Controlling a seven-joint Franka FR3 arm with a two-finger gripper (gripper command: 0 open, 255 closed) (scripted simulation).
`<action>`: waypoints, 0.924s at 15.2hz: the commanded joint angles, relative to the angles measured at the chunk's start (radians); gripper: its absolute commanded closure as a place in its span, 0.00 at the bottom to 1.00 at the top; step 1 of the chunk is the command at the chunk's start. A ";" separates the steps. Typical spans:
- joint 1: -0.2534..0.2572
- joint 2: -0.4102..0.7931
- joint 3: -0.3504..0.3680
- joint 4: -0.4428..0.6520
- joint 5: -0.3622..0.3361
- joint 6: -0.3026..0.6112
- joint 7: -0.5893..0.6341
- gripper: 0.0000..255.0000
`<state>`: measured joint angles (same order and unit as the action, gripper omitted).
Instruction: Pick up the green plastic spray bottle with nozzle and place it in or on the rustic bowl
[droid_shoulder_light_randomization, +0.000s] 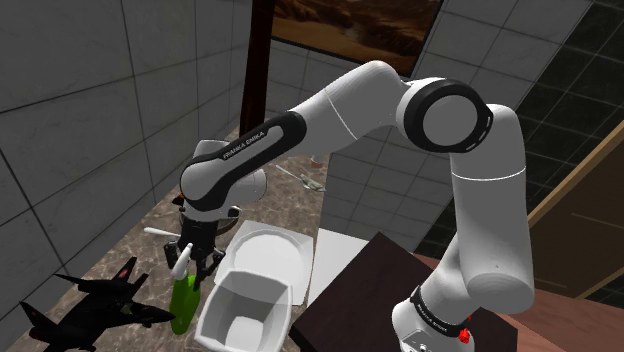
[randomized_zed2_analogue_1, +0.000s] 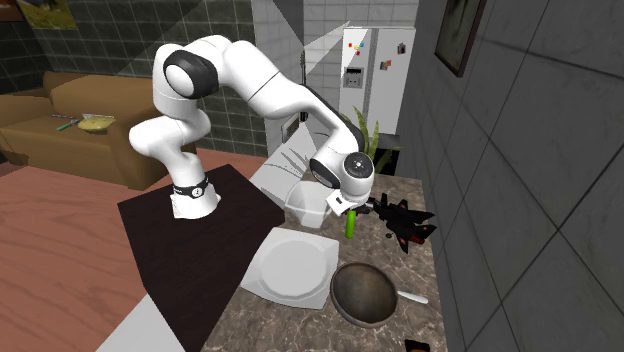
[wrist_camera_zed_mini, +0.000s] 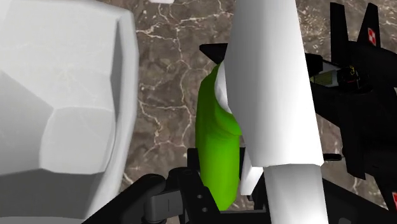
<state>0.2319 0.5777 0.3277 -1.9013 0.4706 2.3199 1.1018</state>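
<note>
Toy jet (droid_shoulder_light_randomization: 85, 305), black, at the shoulder view's lower left on the marbled counter (droid_shoulder_light_randomization: 130, 235); just right of it, green spray bottle (droid_shoulder_light_randomization: 184, 303), near upright, white nozzle on top, clamped between the closed fingers of the gripper (droid_shoulder_light_randomization: 192, 262); right again, close beside the bottle, faceted white bowl (droid_shoulder_light_randomization: 255, 290); white plate (droid_shoulder_light_randomization: 268, 250) just above

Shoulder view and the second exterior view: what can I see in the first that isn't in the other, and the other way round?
The shoulder view looks right down into the hollow of the white bowl. The second exterior view brings a dark pan, a white fridge and a brown sofa. Both share the white arm, the green spray bottle, the white plate and the black toy jet.
</note>
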 joint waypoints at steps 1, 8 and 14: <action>0.000 0.000 0.000 -0.001 0.000 0.000 0.000 1.00; -0.007 -0.070 0.004 -0.005 -0.001 -0.061 0.028 1.00; -0.013 -0.126 0.007 0.000 -0.003 -0.117 0.053 1.00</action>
<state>0.2186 0.4583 0.3343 -1.9056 0.4692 2.2134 1.1492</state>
